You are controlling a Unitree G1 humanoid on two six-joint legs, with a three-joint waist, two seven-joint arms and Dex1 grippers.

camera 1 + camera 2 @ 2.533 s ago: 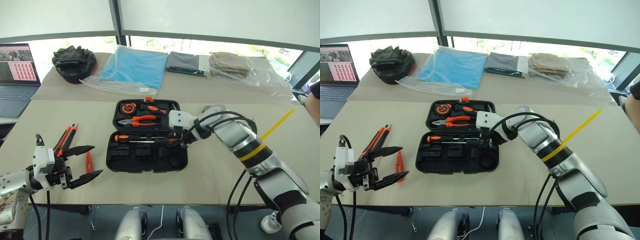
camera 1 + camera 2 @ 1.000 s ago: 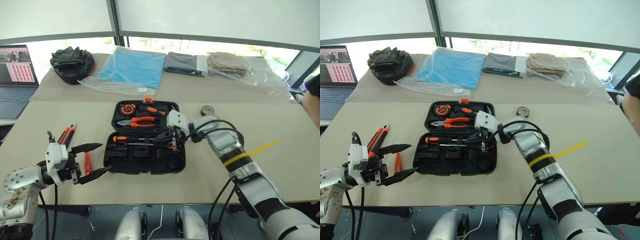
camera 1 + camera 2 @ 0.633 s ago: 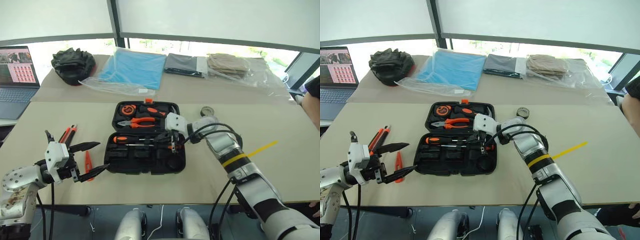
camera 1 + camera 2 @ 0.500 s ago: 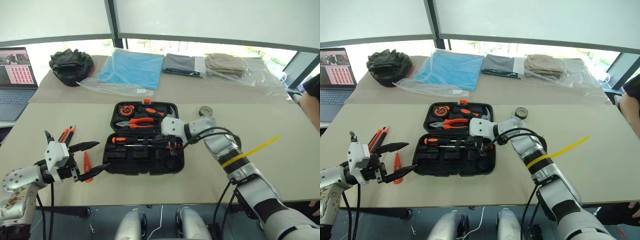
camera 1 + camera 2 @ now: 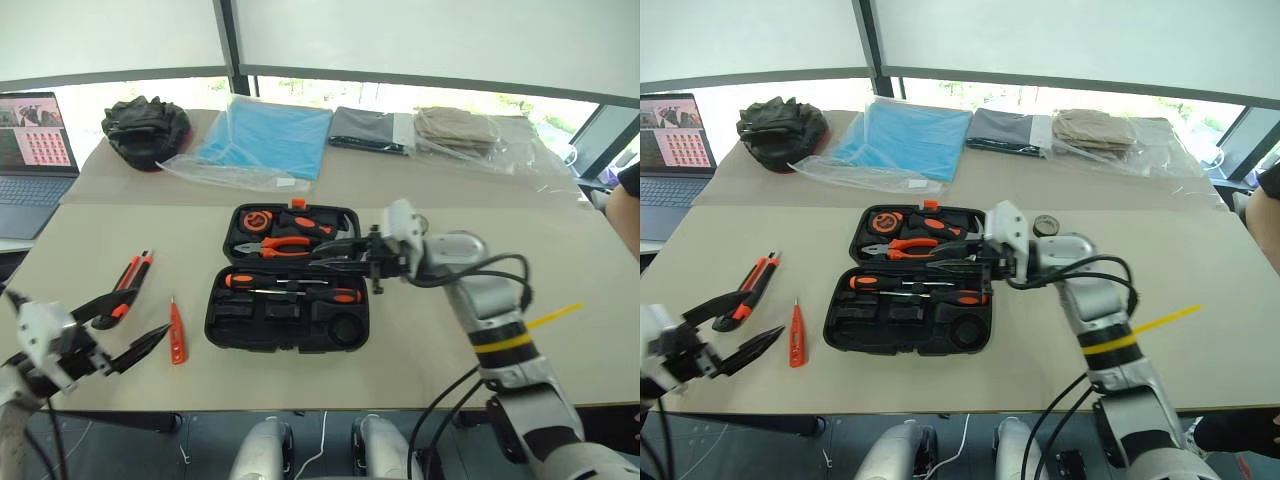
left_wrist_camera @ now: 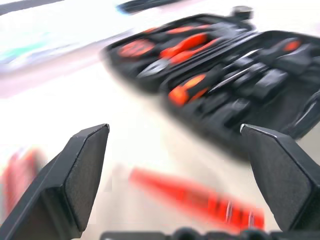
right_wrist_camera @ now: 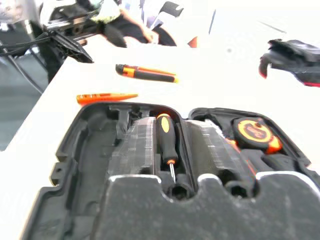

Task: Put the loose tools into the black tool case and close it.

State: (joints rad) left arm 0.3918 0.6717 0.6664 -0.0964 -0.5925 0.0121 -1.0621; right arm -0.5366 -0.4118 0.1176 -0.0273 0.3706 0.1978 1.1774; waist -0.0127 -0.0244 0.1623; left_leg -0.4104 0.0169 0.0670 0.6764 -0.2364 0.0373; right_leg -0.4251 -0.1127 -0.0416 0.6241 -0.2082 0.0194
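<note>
Two orange-and-black-handled screwdrivers [image 5: 290, 287] lie seated in the near half of the flat black ribbed plastic tool case [image 5: 286, 326], which stands open at the centre of the beige desk [image 5: 420, 350]. At nine o'clock from the case, apart from it, lie the slim all-orange tester screwdriver [image 5: 175, 330] and, farther out, the orange-and-black utility knife [image 5: 128, 283]; the small dark tape roll [image 5: 1044, 224] rests at two o'clock. Loading appears partly done. The next move likely calls for the left gripper [image 5: 120, 331], spread wide and level near the desk's front edge, to draw back from the tester. The right gripper [image 5: 335, 252] points level, toward nine o'clock, above the case hinge; its jaws seem parted and empty, though this is uncertain.
</note>
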